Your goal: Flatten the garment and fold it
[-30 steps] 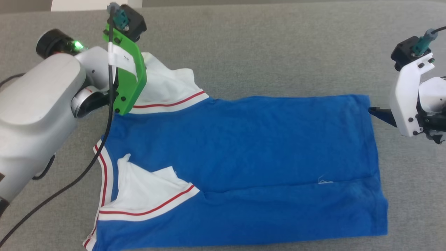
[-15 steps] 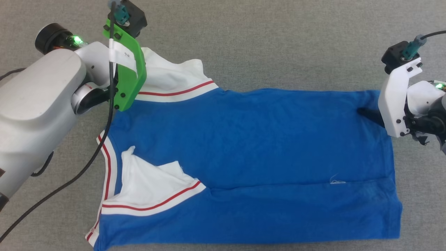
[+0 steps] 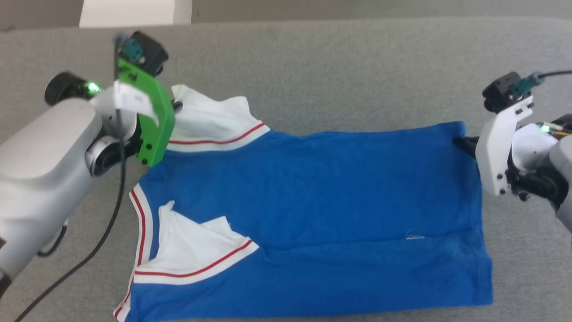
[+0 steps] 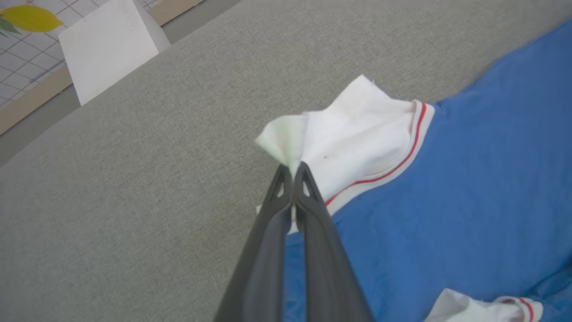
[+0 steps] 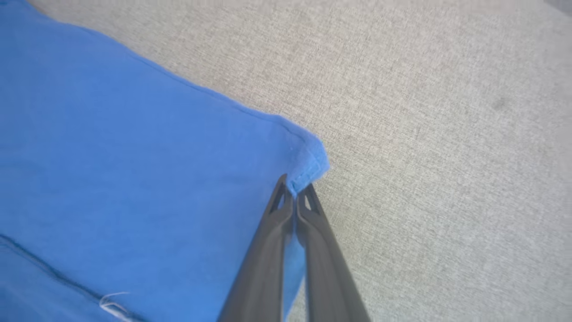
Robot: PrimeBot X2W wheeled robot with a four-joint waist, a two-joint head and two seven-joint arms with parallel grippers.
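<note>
While the royal-blue jersey T-shirt with white, red-striped short sleeves (image 3: 313,201) lies spread sideways across the grey fabric surface (image 3: 335,67), both arms grip its far edge. The left gripper (image 4: 292,169) is pinched tight on the tip of the far white sleeve (image 4: 357,129). The right gripper (image 5: 295,181) is clamped on the far hem corner (image 5: 308,166). Flattening looks largely there (the blue body lies smooth, bar one long crease towards the front). The near sleeve (image 3: 192,250) sits tucked in over the body, so the near side seems folded. Left to do, judging by this double grip: bring the far side over, then fold the length.
</note>
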